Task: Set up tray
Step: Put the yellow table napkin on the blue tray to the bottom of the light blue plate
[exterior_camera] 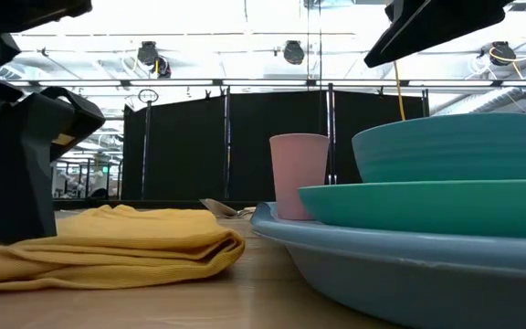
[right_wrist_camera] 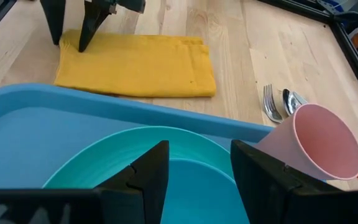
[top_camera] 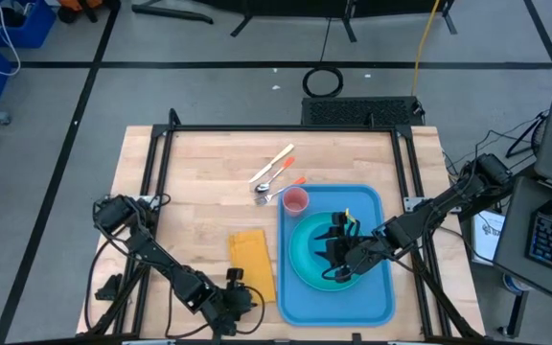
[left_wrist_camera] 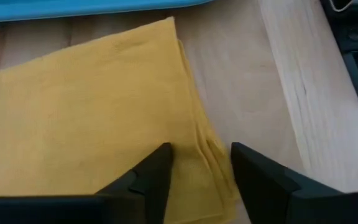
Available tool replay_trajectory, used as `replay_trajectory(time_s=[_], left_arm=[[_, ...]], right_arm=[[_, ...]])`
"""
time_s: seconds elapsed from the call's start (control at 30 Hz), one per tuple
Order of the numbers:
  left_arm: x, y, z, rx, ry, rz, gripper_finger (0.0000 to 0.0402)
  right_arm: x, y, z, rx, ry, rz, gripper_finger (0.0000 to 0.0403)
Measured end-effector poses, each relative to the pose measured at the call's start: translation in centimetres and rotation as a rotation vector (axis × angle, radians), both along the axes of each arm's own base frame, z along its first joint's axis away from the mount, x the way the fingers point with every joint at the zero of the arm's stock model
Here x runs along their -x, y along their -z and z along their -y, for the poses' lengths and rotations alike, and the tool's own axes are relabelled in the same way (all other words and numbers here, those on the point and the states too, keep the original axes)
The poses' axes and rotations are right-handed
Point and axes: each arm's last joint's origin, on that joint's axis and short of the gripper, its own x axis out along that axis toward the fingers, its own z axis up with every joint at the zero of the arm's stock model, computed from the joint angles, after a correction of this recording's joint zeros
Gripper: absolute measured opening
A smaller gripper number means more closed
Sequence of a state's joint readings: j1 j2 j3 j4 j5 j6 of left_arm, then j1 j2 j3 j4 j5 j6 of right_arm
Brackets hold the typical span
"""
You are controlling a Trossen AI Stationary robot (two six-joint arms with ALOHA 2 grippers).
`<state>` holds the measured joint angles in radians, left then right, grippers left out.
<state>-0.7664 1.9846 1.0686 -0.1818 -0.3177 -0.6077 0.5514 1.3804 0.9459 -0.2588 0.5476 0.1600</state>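
While resting flat on the right half of the wooden table (top_camera: 199, 192), lying with its long sides running front to back: blue tray (top_camera: 377, 299), low rim raised, rounded corners. Carrying a round turquoise plate (top_camera: 300, 251) with a teal bowl (exterior_camera: 455, 146) set on it, and a pink cup (top_camera: 296, 200) standing upright in the tray's far left corner, just beside the plate.

Hovering over the plate and bowl with fingers spread apart, gripping nothing: right gripper (top_camera: 338, 251). Showing its two dark fingers (right_wrist_camera: 145, 177) parted above the bowl in its own wrist view, with the cup close by.

Sitting low at the near end of the folded yellow-orange napkin (top_camera: 253, 261), just left of the tray: left gripper (top_camera: 241, 295). Straddling the napkin's near corner with fingertips (left_wrist_camera: 154, 174) parted and not pinching the cloth, one fingertip over the fabric and the other over bare wood beside the folded edge.

Lying on the wood beyond the tray's far left corner, near the cup: a metal fork (right_wrist_camera: 269, 104) and spoon (right_wrist_camera: 289, 102), plus pale and orange-handled utensils (top_camera: 278, 163), too small to identify exactly.
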Motion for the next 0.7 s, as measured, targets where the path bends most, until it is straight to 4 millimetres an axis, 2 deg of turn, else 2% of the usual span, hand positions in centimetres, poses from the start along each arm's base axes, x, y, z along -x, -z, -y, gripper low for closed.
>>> replay_trajectory(time_s=[0.23,0.27,0.47,0.7], left_arm=[[-0.4,0.0,-0.5,0.012,0.009,-0.024,0.0023],[-0.4,0.1,-0.6,0.014,0.014,-0.027,0.0015],[-0.5,-0.2,-0.7,0.006,0.029,-0.023,0.0008],[-0.2,-1.9,-0.9,0.019,0.037,0.005,0.0007]], right_arm=[[0.0,0.0,0.0,0.0,0.0,0.0,0.0164],[0.0,0.0,0.0,0.0,0.0,0.0,0.0164],[0.0,0.0,0.0,0.006,-0.005,-0.001,0.0164],[-0.3,-0.3,-0.3,-0.028,-0.056,0.027,0.0164]])
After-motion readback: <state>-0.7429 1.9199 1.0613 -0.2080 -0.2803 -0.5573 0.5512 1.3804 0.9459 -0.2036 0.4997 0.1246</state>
